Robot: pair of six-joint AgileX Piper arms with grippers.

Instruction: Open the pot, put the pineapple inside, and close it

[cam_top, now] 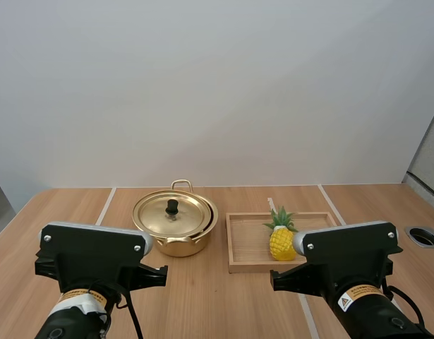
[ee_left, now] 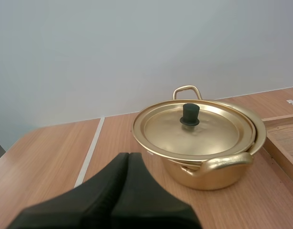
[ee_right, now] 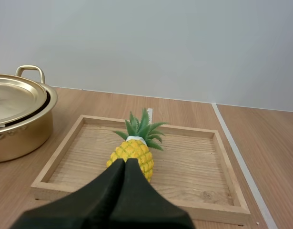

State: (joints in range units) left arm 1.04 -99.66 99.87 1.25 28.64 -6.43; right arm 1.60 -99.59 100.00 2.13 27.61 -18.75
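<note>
The gold pot (cam_top: 181,246) sits left of centre in the high view, lid (cam_top: 160,215) on; just right of it the pineapple (cam_top: 281,241) is in the wooden tray (cam_top: 246,244). The left gripper (ee_left: 128,155) is pressed together on nothing near the pot; the right gripper (ee_right: 126,161), likewise empty, points at the pineapple

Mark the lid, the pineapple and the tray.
lid (ee_left: 189,114): left wrist view, black knob.
pineapple (ee_right: 135,151): right wrist view, yellow body.
tray (ee_right: 189,162): right wrist view, bare floor.
</note>
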